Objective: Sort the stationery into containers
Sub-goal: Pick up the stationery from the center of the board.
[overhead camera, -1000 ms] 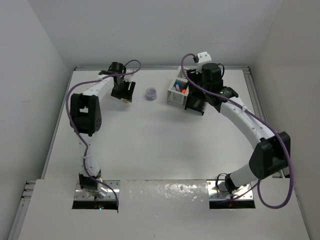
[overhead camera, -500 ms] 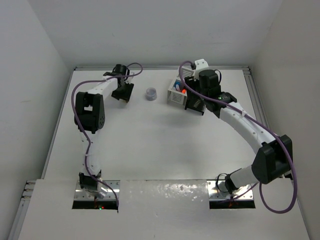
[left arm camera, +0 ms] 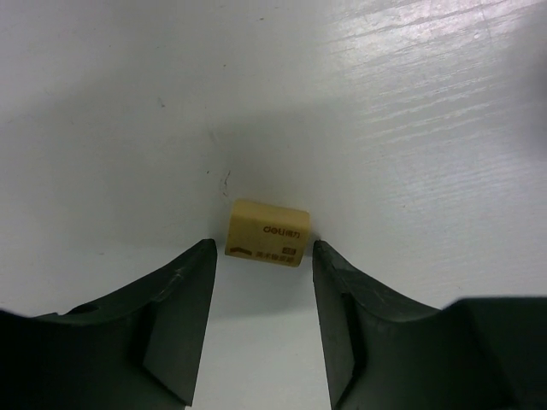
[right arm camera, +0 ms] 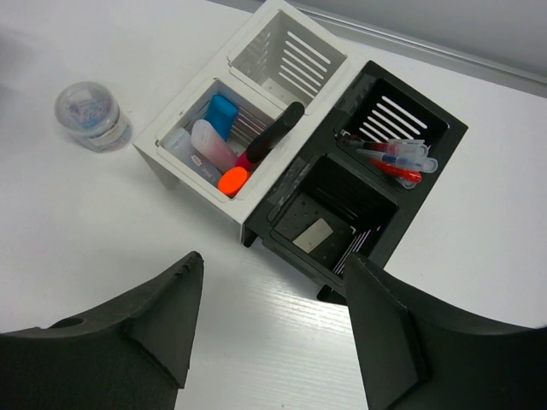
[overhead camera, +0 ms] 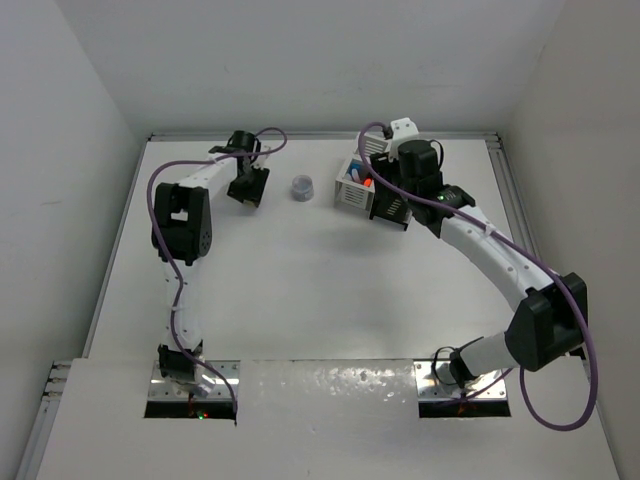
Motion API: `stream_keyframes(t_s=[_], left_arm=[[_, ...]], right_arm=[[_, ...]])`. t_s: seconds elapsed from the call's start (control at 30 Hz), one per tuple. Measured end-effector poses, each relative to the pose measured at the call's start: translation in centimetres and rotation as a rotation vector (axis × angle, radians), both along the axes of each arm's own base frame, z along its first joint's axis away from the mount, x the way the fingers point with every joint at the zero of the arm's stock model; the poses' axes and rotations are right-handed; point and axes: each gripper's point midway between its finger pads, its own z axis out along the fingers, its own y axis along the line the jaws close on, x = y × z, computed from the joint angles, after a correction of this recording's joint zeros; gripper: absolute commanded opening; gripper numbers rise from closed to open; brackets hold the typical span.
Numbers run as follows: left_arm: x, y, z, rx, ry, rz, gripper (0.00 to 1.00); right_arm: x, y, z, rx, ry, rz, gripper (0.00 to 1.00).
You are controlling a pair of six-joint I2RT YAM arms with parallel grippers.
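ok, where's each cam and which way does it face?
Top: above and behind the robot, looking down on the table; left arm and right arm both show.
Left wrist: on that arm's wrist, facing down at the eraser between its open fingers.
Right wrist: on that arm's wrist, facing down at bins and tub over its open fingers.
Shared: top and right wrist both see bins and tub.

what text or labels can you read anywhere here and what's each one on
Eraser: dark print on its near face, a short word with a few characters after it and small marks below, too blurred to quote.
Pale card in the black bin: no print visible.
Round tub: no readable label.
Pens in the black bin: any print too small to read.
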Motion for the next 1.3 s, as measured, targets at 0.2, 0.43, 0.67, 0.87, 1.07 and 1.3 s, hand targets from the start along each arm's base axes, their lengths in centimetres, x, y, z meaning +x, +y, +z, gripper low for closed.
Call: stream_keyframes(t_s=[0.2,0.43,0.67,0.87,1.07,1.3], left_arm=[[0.4,-0.7,-0.1,-0.04,-0.003,0.003,0.32],[0.3,-1.0,-0.1,-0.055,-0.001,-0.006,0.0],[0.0,-2.1,1.7,-0.128,-0.013,-0.118,0.0],[-1.8,-4.7,11.9,-0.23,-0.19,-0.42,0.0],[-5.6,-7.6,20.7,-0.28,-0.402,-0.783,0.0],[-7.8,-10.4,20.8,-0.305,-0.418,-0.982,0.0]], right_arm=[[-0.1,-0.2,-0.2,-0.009,0.002,-0.006,0.65],[-0.2,-0.1,-0.2,-0.013,0.002,-0.003,0.65],[-0.6,0.5,0.0,0.068,0.05,0.029,0.62],[0.2,2.3,3.6,0.274,0.052,0.073,0.59],[0.6,6.3,4.1,0.48,0.086,0.132,0.55],[-0.3,13.3,3.4,0.648,0.144,0.262,0.55]])
